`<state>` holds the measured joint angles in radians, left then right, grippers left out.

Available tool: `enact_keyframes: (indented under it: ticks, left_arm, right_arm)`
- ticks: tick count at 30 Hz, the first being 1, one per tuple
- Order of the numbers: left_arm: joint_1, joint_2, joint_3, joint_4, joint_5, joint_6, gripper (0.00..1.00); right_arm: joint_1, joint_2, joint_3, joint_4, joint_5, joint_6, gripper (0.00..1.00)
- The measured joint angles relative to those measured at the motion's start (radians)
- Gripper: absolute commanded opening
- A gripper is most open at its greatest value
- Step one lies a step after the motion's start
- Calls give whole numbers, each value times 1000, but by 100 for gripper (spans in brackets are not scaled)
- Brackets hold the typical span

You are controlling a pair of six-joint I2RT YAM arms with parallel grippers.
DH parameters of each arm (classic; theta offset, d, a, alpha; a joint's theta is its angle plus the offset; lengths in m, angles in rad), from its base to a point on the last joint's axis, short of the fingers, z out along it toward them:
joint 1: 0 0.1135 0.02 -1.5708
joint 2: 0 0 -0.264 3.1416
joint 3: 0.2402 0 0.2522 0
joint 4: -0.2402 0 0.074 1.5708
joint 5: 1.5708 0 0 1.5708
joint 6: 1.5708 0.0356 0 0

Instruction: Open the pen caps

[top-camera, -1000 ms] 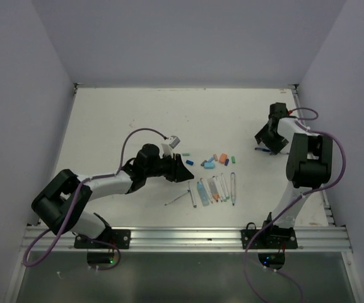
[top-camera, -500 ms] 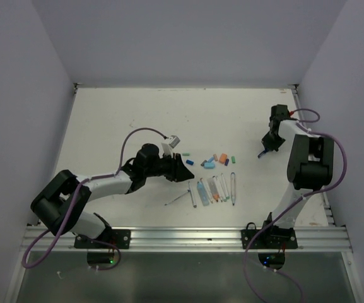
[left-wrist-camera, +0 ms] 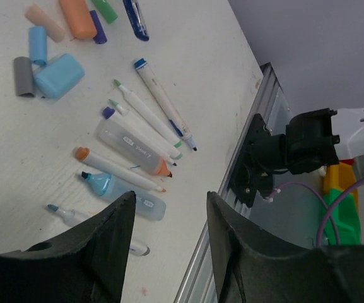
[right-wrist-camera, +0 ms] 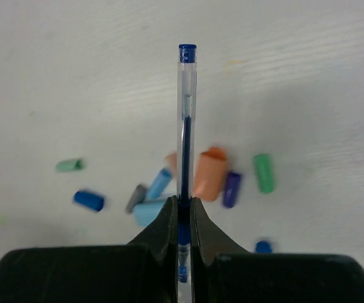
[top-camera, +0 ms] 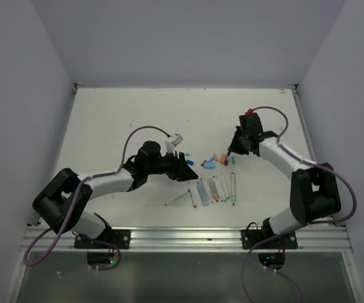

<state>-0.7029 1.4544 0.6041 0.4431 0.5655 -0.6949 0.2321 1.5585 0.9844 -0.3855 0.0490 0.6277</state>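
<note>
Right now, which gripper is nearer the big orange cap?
Right. The right gripper, shut on a blue pen, hovers just beside the orange cap; the left gripper is farther off, on its opposite side.

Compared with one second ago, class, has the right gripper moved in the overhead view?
Yes. The right gripper, shut on a blue pen, has swung left, away from the right edge of the table, to the pen caps.

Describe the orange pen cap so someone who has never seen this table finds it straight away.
On the white table, loose caps lie clustered just beyond the row of pens. The orange cap sits in that cluster, beside a slimmer dark purple cap. It alone is bright orange, and wider than the purple cap.
</note>
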Motion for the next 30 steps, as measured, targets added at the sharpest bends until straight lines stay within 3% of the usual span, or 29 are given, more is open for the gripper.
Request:
enact_keyframes:
  ticks: [4,8,18,30]
  left_arm:
    - [0,51,24,53,44,-58,54]
    - [0,89,24,101,60,-128,55]
    - [0,108,24,169,54,-205,52]
    - [0,164,24,195,37,-247,47]
  right_arm:
    - [173,-159,-27,40,-51,14,0]
    - [270,-225,-41,69,-80,46,0]
    - [373,-244,-104,85,-105,114,0]
    - [415,-272,-124,125,-120,165,0]
